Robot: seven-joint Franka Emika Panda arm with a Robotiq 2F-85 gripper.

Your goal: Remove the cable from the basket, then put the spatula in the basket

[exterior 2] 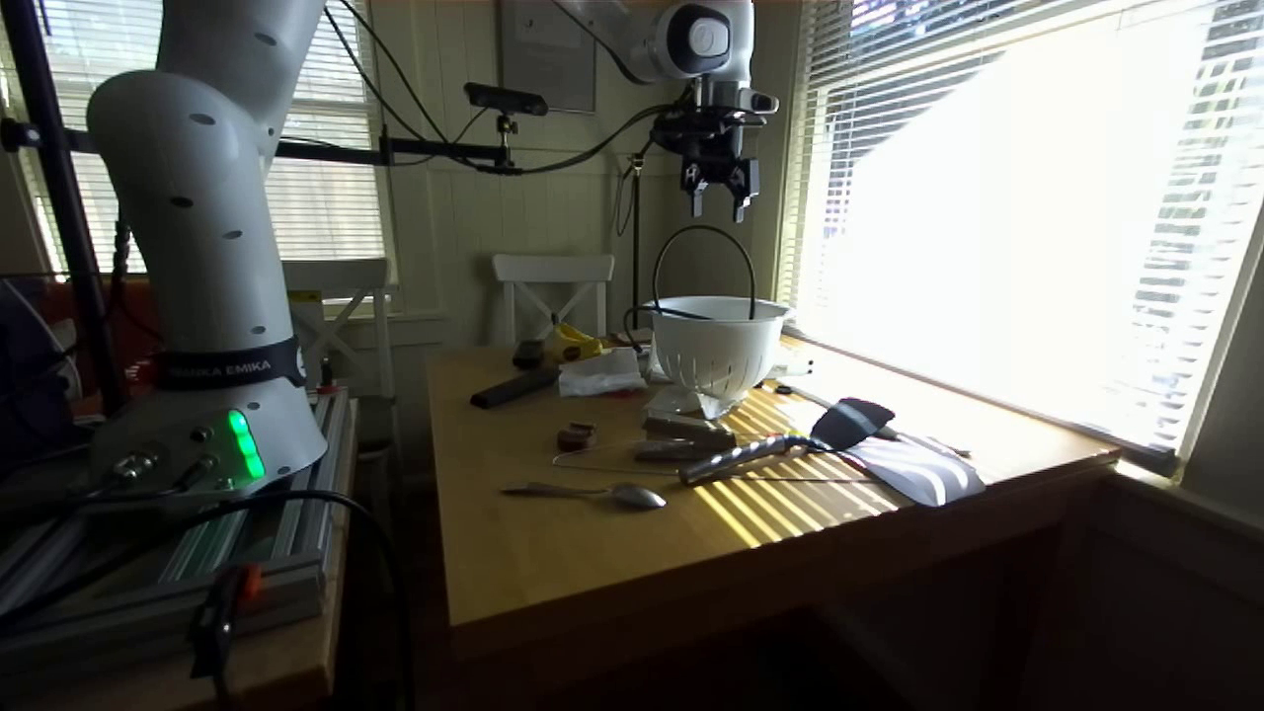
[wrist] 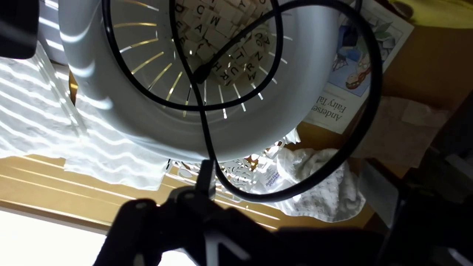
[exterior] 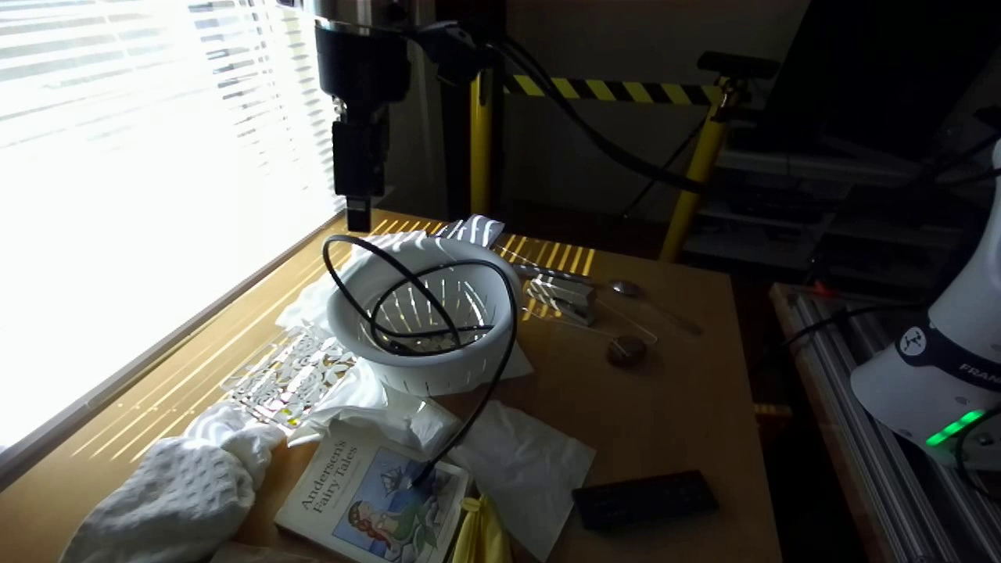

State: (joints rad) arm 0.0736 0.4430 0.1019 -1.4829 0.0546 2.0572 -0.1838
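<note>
Step in hand, as judged: grasping the cable (wrist: 376,74). It sits in the basket (exterior 2: 716,351), nearer the window edge of the worktop (exterior: 680,422) than the robot-side edge; a loop stands above the rim, one end drops among the tiles (wrist: 218,35), and a length runs over the rim to the book (exterior: 383,500). Gripper (exterior 2: 718,207) hangs just above the loop, fingers parted, nothing held. Suggest: descend straight until the pads bracket the loop's crown, close firmly (cord may slip), lift slowly and high; crossed coils could catch the rim or flick tiles out. Release towards the robot-side edge, away from the spatula (exterior 2: 852,423), which lies beyond the basket towards the window-edge corner farther from the book. Count: cable 1, basket 1, spatula 1, book 1, spoon (exterior 2: 632,496) 1; tiles overlap, not countable.
</note>
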